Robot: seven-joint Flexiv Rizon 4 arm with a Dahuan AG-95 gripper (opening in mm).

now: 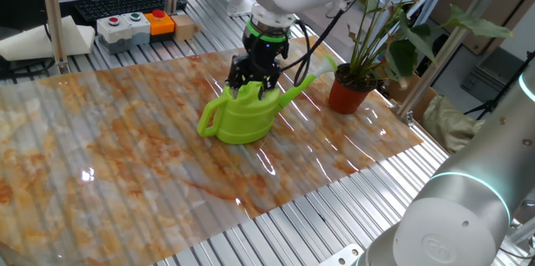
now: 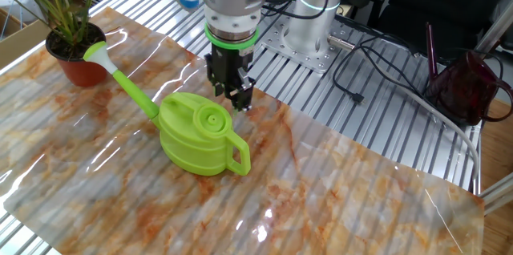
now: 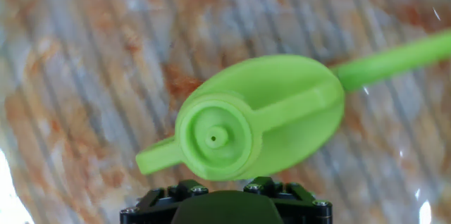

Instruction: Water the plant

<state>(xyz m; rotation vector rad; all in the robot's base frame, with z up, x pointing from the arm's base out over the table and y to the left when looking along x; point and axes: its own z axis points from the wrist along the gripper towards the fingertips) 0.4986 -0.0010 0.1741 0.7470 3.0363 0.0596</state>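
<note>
Lime-green watering can stands mid-table with the gripper poised at its top, jaw state unclear, spout toward the plant.

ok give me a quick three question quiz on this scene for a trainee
1. True or false: the watering can stands upright on the table.
2. Which way does the can's spout point? A) toward the plant B) away from the plant C) straight up
3. Fill in: the gripper hangs right above the can's ____.

Key:
1. True.
2. A. In the other fixed view the spout's rose ends beside the pot.
3. Top. The gripper points down over it; whether the fingers touch the can cannot be told.
</note>
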